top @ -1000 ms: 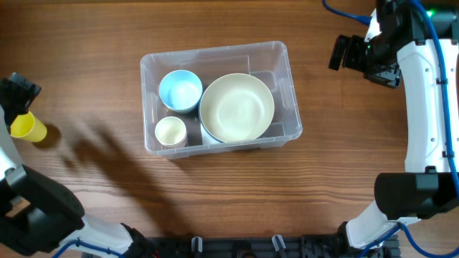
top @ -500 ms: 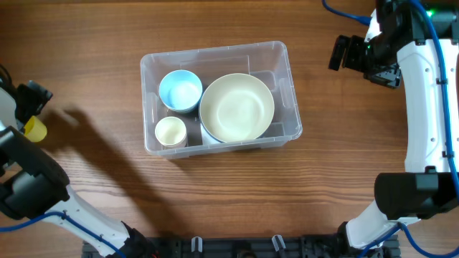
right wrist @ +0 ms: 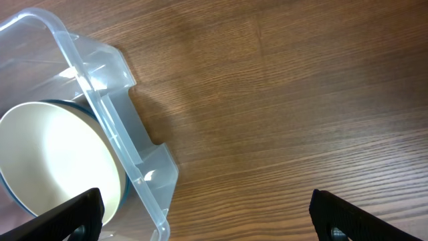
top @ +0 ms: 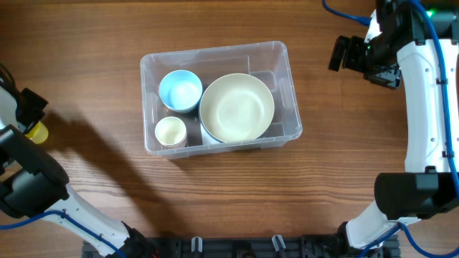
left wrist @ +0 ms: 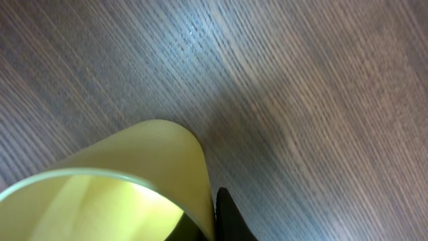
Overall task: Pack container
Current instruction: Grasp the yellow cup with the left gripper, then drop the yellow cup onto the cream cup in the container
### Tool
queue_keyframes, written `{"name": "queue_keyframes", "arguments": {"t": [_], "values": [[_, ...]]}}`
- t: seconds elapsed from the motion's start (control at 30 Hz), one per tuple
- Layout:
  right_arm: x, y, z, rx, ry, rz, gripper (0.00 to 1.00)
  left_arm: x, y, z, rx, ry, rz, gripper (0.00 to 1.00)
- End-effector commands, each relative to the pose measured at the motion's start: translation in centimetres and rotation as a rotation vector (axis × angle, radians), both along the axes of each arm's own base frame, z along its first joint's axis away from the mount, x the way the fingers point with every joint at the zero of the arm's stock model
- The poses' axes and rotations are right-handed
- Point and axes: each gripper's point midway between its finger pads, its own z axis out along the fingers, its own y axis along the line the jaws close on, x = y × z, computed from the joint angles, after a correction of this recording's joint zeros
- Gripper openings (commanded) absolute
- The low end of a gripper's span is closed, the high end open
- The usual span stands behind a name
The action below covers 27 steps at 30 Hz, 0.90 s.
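Container (top: 215, 56) sits mid-way along the desk (top: 215, 193), long axis left-right, bowls (top: 237, 107) inside. One yellow cup (left wrist: 154, 161) waits far left of it, against the left gripper (top: 31, 115), whose jaws have just shut on the cup's rim. Right gripper (right wrist: 210, 217) hangs near the container's right end, jaws wide, empty.

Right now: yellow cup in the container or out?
Out. The yellow cup is at the far left of the overhead view, well apart from the container.

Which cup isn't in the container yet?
The yellow cup by the left hand, outside; the blue cup and cream cup sit inside the container.
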Motion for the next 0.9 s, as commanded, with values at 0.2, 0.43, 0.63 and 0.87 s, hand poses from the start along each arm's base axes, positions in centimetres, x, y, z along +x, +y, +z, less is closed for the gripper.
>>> {"name": "queue_keyframes", "arguments": {"t": [0.2, 0.43, 0.63, 0.87], "values": [[0.1, 0.3, -0.6, 0.001, 0.020, 0.017, 1.00, 2.4, -20.4, 16.7, 0.065, -0.194, -0.463, 0.04], [0.0, 0.3, -0.7, 0.002, 0.024, 0.017, 1.00, -4.4, -37.8, 17.1, -0.079, -0.048, -0.954, 0.04], [-0.1, 0.3, -0.7, 0.002, 0.028, 0.017, 1.00, -5.6, -40.4, 16.4, -0.141, -0.019, -1.026, 0.04], [-0.2, 0.3, -0.7, 0.002, 0.031, 0.018, 1.00, -4.8, -40.7, 13.1, -0.161, 0.095, -1.018, 0.04]]}}
